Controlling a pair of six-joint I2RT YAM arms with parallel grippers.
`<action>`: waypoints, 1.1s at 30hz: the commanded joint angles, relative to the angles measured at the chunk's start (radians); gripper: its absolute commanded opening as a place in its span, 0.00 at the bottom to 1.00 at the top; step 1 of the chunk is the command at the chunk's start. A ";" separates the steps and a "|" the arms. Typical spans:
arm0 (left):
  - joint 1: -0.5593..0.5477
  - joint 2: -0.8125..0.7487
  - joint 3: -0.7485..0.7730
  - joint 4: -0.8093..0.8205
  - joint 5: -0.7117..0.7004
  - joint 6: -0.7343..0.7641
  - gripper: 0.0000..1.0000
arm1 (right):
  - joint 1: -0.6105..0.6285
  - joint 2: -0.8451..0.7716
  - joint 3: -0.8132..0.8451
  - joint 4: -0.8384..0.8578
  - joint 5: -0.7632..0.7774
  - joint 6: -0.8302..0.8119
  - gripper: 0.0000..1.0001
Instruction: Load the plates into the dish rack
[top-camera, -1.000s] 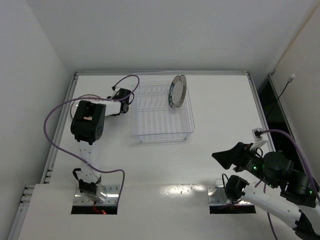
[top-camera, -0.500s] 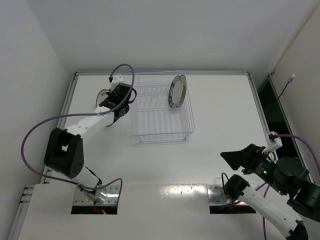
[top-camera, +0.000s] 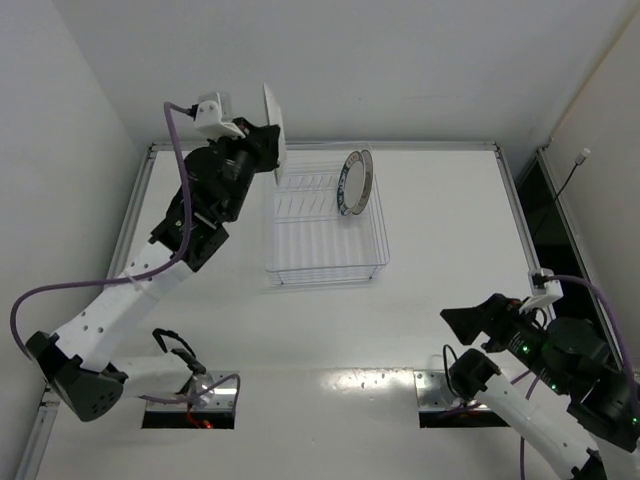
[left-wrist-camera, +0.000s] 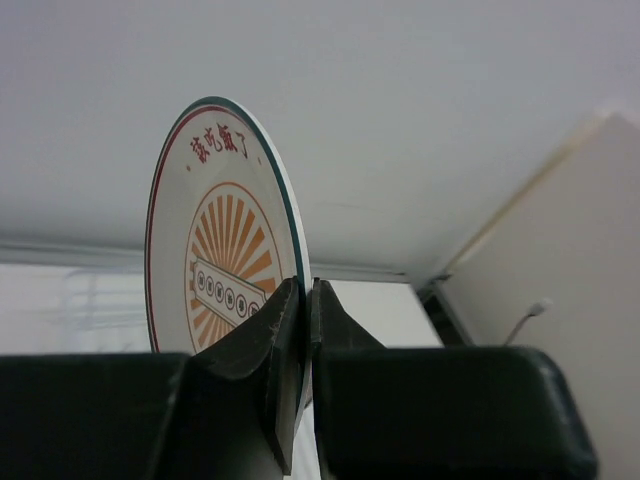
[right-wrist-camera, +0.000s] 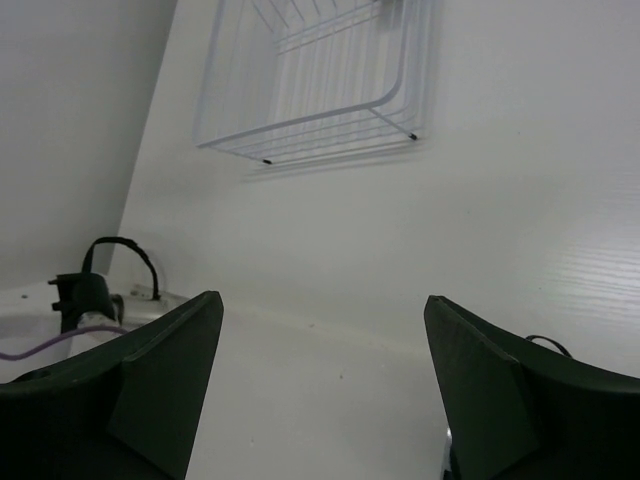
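My left gripper is raised high over the back left corner of the dish rack and is shut on a plate held upright, edge-on to the top camera. In the left wrist view this plate is white with a red-orange sunburst and red marks near the rim, and the left gripper pinches its edge. A plate with a dark teal patterned rim stands upright in the rack's back right slots. My right gripper hangs open near the front right, holding nothing.
The right wrist view shows the right gripper open over bare white table, the dish rack farther off. White walls close in on the left and back. A dark gap runs along the table's right edge.
The left arm has swung up from the table left of the rack, lifting the plate high. The right gripper has spread a little wider.
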 joint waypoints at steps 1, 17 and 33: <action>0.011 0.085 0.020 0.260 0.234 -0.083 0.00 | 0.017 -0.049 -0.040 -0.025 0.070 -0.041 0.80; 0.072 0.483 0.056 0.512 0.437 -0.389 0.00 | 0.057 -0.171 -0.182 -0.025 0.086 -0.009 0.85; 0.100 0.624 0.000 0.501 0.348 -0.346 0.00 | 0.057 -0.223 -0.223 -0.050 0.053 0.019 0.85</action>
